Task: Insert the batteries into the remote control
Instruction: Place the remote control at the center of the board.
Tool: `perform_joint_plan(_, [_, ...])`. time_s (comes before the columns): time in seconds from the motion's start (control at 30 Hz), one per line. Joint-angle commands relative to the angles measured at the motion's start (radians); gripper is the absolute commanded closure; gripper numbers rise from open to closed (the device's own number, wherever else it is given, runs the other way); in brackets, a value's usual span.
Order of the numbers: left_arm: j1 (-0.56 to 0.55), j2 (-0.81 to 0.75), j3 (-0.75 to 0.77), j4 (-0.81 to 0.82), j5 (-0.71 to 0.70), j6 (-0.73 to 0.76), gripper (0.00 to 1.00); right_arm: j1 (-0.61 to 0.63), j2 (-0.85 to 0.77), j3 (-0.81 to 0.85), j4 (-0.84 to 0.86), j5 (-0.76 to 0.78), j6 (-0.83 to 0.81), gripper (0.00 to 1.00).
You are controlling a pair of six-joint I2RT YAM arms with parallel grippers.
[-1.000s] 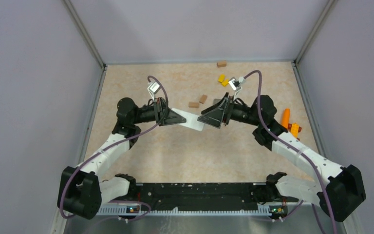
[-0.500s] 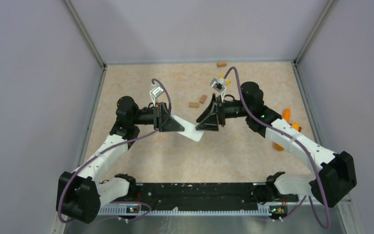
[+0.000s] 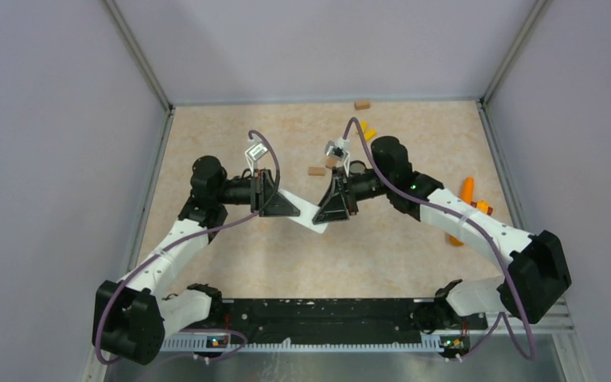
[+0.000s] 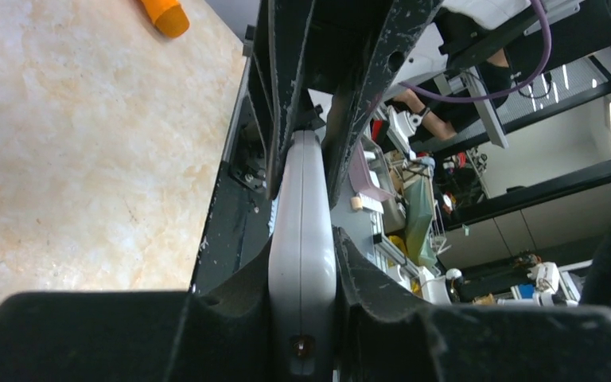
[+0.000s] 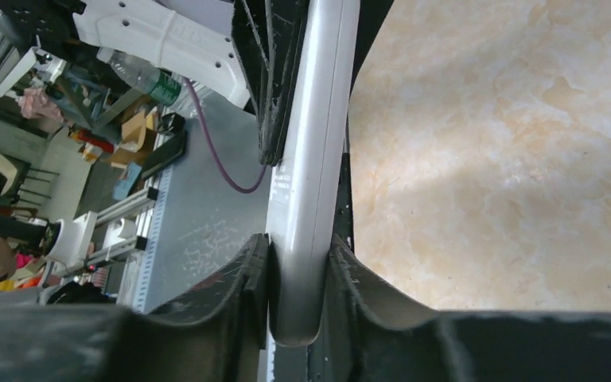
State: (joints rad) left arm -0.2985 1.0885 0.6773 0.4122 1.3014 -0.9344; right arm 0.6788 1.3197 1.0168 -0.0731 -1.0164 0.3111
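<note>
Pale grey-white plastic, smooth and slightly glossy: that's the remote [image 3: 308, 213]. It's a slim slab with rounded edges. From the top view it sits mid-scene between the two arms, angled from far left to near right. It is lifted off the tabletop.

In the left wrist view you see the remote [image 4: 302, 239] edge-on. There's a fine seam running down the narrow side and a tiny dark hole near the close end. The left jaws are pinching it from both sides, snug against the casing. The right wrist view shows the same thing from the other end, where the remote [image 5: 318, 143] is a long pale strip with a soft sheen. The right jaws are pressed onto it on both flanks with no gap I can see. So each arm has one end.

The jaws are matte black plastic, pretty scuffed, with whitish flecks and scratches along the edges.

The tabletop is beige with a marbled, stone-like pattern. Scattered on the far side are a small brown block [image 3: 316, 170], another brown block [image 3: 362, 103] by the far wall and a yellow block [image 3: 370, 132]. An orange piece [image 3: 467, 191] sits over at the right edge.
</note>
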Motion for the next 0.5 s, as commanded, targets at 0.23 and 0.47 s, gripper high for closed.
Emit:
perform_joint_plan(0.23, [0.015,-0.059,0.115,-0.275,-0.142,0.199,0.35,-0.019,0.021,-0.011,0.336,0.073,0.261,1.00])
perform_joint_plan(0.47, [0.081,-0.138,0.183,-0.672,-0.623,0.429,0.01,-0.094,-0.164,-0.074,0.041,0.561,0.105,1.00])
